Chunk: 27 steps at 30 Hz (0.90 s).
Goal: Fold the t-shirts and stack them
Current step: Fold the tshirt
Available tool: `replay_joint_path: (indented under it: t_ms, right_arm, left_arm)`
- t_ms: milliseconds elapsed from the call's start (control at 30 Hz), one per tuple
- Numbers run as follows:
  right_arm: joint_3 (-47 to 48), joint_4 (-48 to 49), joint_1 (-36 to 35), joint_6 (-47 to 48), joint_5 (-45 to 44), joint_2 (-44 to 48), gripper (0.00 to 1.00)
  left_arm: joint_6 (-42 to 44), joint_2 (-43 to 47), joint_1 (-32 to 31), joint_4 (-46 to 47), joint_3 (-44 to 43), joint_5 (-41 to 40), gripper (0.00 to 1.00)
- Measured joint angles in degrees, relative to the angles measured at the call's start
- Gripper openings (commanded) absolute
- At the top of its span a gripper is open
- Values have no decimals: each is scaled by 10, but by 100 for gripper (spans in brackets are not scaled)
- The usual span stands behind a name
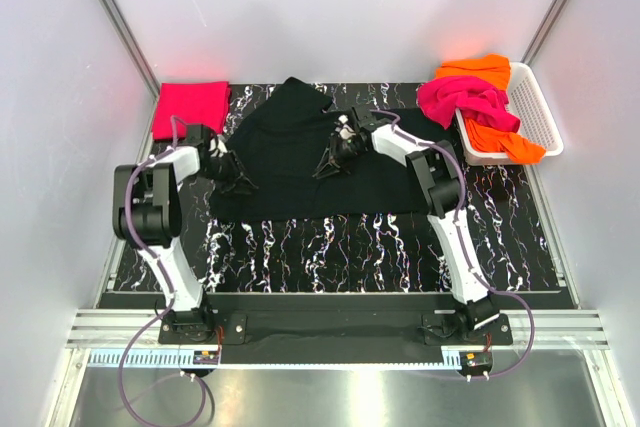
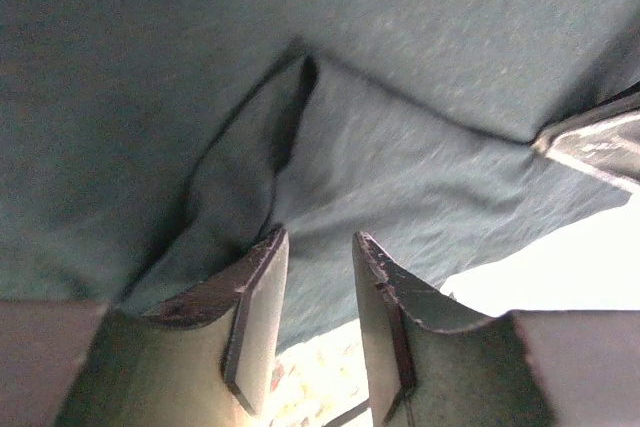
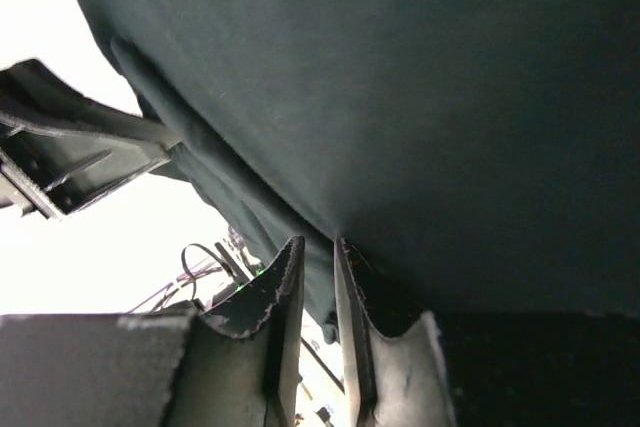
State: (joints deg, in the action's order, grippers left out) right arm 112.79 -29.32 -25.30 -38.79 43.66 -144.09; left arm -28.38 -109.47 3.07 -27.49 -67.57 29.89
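1. Red-pink t-shirt [image 1: 190, 107]: folded into a neat rectangle, it lies on the dark marbled table [image 1: 400, 242] just beside the far left corner of the black t-shirt [image 1: 290, 142].
2. Left gripper [image 1: 238, 182]: it sits at the black t-shirt's left edge, toward the near corner. In the left wrist view its fingers [image 2: 255, 317] stand apart with a plain gap. The cloth's edge runs just past the tips, and the lower part of the gap shows the pale table.
3. Black t-shirt: the largest cloth here, it lies across the middle of the table. Its broad near part lies flat and a narrower part points to the far side. Close up, a creased fold runs through it in front of the left fingers.
4. Right gripper [image 1: 328, 165]: it is over the black t-shirt, a little right of its middle, pointing down at the cloth. In the right wrist view its fingers [image 3: 285, 292] are slightly apart, leaving a narrow slit. A fold of the black cloth reaches into the top of that slit; whether the pads touch it I cannot tell.
5. Magenta t-shirt [image 1: 462, 99]: off the black t-shirt's far right corner, crumpled and draped over the left rim of the basket.
6. Orange t-shirt [image 1: 478, 69]: farther right of the black t-shirt, bunched beneath and behind the magenta one, with one end spilling over the near rim.
7. White lattice basket [image 1: 538, 112]: it stands right of the black t-shirt's far right corner and holds both crumpled shirts.
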Motion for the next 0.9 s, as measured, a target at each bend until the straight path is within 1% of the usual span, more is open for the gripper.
replay_joint_path:
  t_ms: [33,100,133,233,367,467,533,567,633,667,700,733,800,833,900]
  right_arm:
    - [-11,1,4,2,0,7,30]
    - [-33,-3,9,6,-4,23,32]
    - [-42,-5,10,8,-6,31,36]
    - [-72,-10,12,11,-11,64,40]
    - [-106,-20,12,18,-13,122,56]
    - [-136,-31,15,32,-25,176,58]
    - [-164,-35,21,44,-32,212,56]
    - [-180,-37,26,50,-38,227,54]
    - [-217,-38,46,61,-47,254,45]
    - [-236,-40,60,66,-54,263,42]
    - [-255,-42,78,73,-62,269,40]
    - [-271,-47,96,80,-73,273,35]
    - [-296,-62,130,100,-102,275,30]
    - [-306,-69,147,111,-118,275,26]
    - [-320,-87,172,135,-153,275,22]
  left_arm:
    - [4,12,3,-5,10,-4,41]
    - [18,38,9,-24,22,-20,42]
    - [24,52,13,-37,26,-30,42]
    - [36,88,23,-64,28,-44,45]
    - [40,131,30,-77,33,-45,46]
    - [37,137,30,-78,34,-32,42]
    - [32,130,29,-78,37,-28,39]
    - [29,124,29,-78,38,-27,38]
    - [24,107,30,-78,38,-27,32]
    - [23,100,30,-78,38,-28,31]
    - [19,90,32,-79,38,-30,30]
    - [17,83,35,-81,38,-33,28]
    - [15,65,45,-92,38,-44,25]
    - [15,59,49,-97,38,-50,24]
    - [13,42,64,-111,38,-64,23]
